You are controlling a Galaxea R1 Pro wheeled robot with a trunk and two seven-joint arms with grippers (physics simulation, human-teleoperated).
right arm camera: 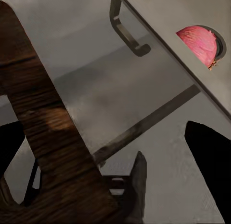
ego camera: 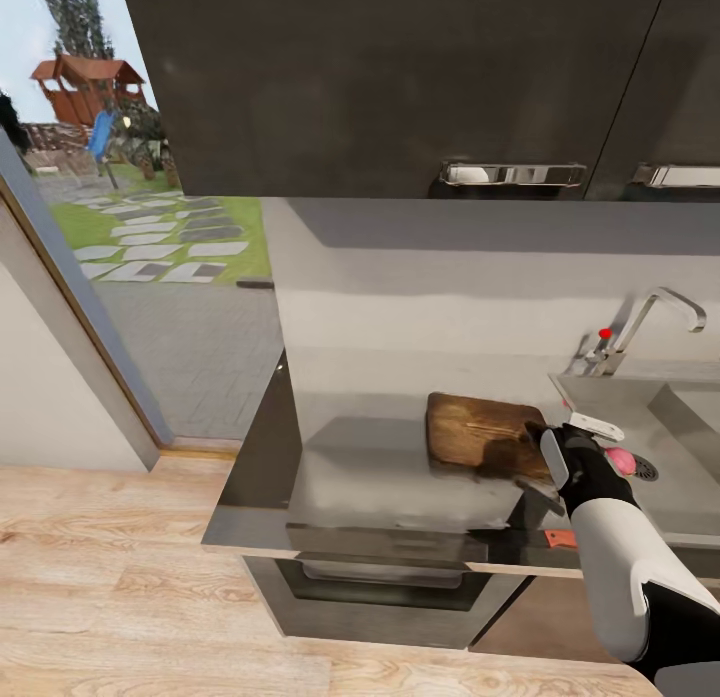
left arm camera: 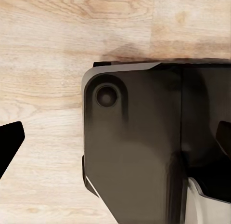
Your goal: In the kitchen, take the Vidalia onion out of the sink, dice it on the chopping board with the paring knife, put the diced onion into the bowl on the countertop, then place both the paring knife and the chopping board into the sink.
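While the Vidalia onion (ego camera: 622, 462) lies in the sink (ego camera: 690, 477) beside the round drain at the right of the head frame, the right gripper (ego camera: 575, 447) is held just left of it, fingers spread apart around nothing. The chopping board (ego camera: 480, 432) is seen on the grey surface (ego camera: 390, 477), left of the gripper. Whether the left gripper (left arm camera: 115, 147) is apart or together cannot be told.

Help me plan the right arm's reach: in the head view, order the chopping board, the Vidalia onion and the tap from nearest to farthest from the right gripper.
From the right gripper:
1. Chopping board, directly under and beside the gripper on the countertop. The Vidalia onion, in the sink on its other side, is close too; hard to rank.
2. Tap, farthest, behind the sink.
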